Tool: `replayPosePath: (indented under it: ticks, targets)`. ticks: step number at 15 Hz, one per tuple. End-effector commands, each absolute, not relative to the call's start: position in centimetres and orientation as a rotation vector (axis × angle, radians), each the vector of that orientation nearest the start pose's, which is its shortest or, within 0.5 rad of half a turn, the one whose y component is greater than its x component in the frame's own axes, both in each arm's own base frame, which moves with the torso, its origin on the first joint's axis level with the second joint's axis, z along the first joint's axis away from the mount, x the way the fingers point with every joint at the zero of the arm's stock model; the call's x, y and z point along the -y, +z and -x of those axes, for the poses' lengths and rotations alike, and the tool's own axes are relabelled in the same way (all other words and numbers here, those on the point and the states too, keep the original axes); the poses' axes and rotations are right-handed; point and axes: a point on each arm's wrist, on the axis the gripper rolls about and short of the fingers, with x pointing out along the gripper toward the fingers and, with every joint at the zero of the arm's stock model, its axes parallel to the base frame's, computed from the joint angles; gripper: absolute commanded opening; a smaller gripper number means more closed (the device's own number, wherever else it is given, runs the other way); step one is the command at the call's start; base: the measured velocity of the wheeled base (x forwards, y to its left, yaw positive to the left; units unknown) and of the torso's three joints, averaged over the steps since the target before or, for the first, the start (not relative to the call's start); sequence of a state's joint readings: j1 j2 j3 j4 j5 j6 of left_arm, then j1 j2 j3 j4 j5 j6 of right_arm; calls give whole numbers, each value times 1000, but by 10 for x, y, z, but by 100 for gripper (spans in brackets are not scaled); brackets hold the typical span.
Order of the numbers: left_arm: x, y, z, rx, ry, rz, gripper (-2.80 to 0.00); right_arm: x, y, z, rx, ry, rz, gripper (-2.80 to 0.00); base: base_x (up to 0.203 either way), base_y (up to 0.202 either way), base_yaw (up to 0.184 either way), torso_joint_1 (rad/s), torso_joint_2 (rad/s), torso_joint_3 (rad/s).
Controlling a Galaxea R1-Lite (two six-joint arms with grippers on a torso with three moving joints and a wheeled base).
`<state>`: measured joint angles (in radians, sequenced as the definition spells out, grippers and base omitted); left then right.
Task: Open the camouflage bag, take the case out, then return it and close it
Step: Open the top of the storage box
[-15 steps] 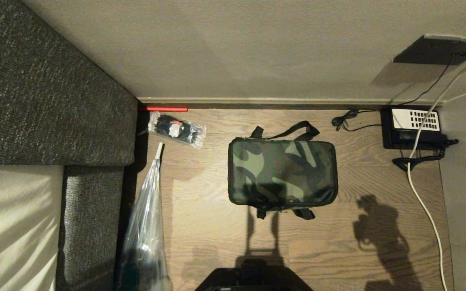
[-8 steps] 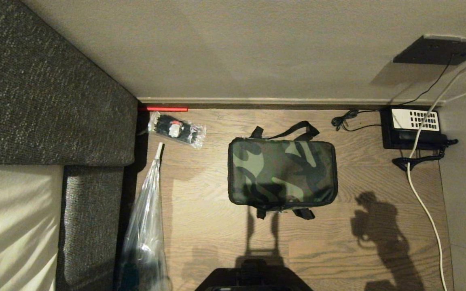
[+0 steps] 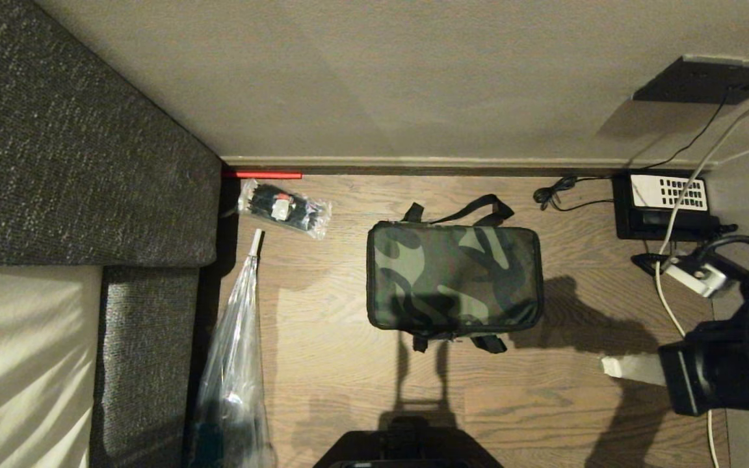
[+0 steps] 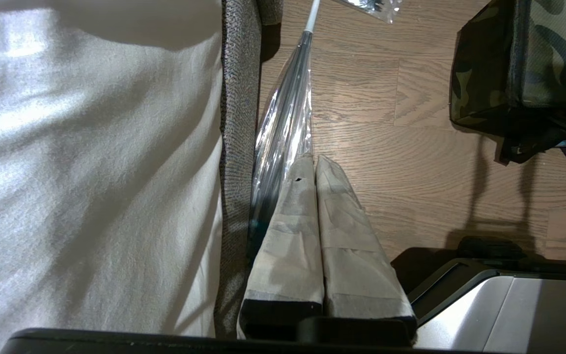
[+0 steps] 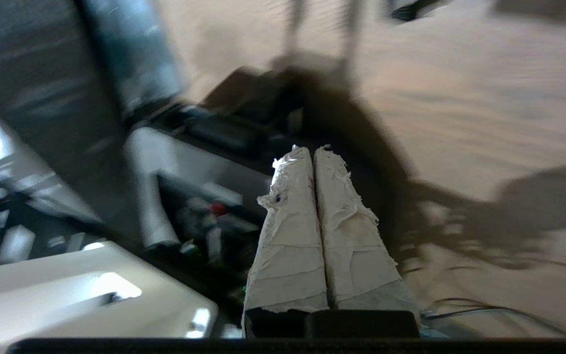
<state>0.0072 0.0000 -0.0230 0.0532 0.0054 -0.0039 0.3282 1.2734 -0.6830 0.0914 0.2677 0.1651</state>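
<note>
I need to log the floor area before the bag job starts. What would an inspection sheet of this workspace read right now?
Surface: wooden floor, shadows of the robot across it.
Job's things: camouflage bag lying flat and zipped shut, black straps at both long sides; no case seen.
Clutter: clear plastic sleeve and small clear packet beside the sofa; red strip at the baseboard.
Grippers: right tool shut and empty, to the right of the bag, clear of it; left tool shut and empty, over the floor by the sleeve.
Cables: white cable and black cords by the telephone.
Surroundings: plain wall; no people.
</note>
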Motion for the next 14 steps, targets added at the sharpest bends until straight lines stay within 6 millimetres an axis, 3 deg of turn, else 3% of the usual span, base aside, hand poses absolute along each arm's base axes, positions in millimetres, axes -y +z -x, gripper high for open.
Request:
replayPosePath:
  ticks: [1, 14]
  targets:
    - [0, 76, 25, -31, 14, 5, -280, -74, 170, -184, -840, 523, -127, -280, 0, 0, 0, 0, 0, 0]
    - [0, 76, 25, -29, 12, 5, -280, -78, 167, -193, -866, 501, -182, -280, 0, 0, 0, 0, 0, 0]
